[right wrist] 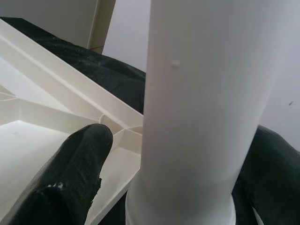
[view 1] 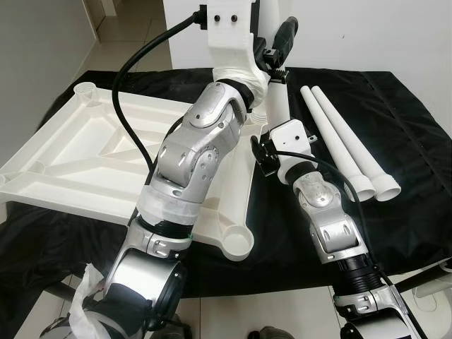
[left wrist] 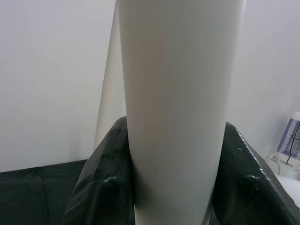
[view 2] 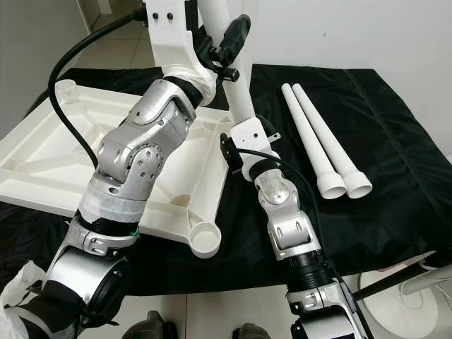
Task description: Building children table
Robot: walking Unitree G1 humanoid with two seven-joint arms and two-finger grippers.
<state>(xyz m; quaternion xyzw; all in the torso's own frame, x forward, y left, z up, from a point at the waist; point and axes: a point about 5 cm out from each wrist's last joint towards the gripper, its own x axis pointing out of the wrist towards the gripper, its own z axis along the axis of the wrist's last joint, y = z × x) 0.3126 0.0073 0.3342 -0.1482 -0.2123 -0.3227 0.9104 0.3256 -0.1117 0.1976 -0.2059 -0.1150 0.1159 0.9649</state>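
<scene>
A white children's table top [view 1: 85, 155] lies upside down on a black cloth [view 1: 402, 99]. One white leg [view 1: 277, 106] stands upright at its far right corner. My left gripper [view 1: 280, 42] is shut on another leg high up; in the left wrist view the leg [left wrist: 178, 93] sits tight between both black fingers [left wrist: 98, 183]. My right gripper [right wrist: 183, 133] is lower on the same leg, just above its base. It looks open: one finger [right wrist: 75, 178] stands a little apart from the leg, and the other lies beside it.
Two spare white legs [view 1: 346, 141] lie side by side on the cloth to the right. Open round sockets show at the near corner [view 1: 236, 244] and far left corner [view 1: 85, 90] of the table top. A white wall stands close behind, and tiled floor lies below.
</scene>
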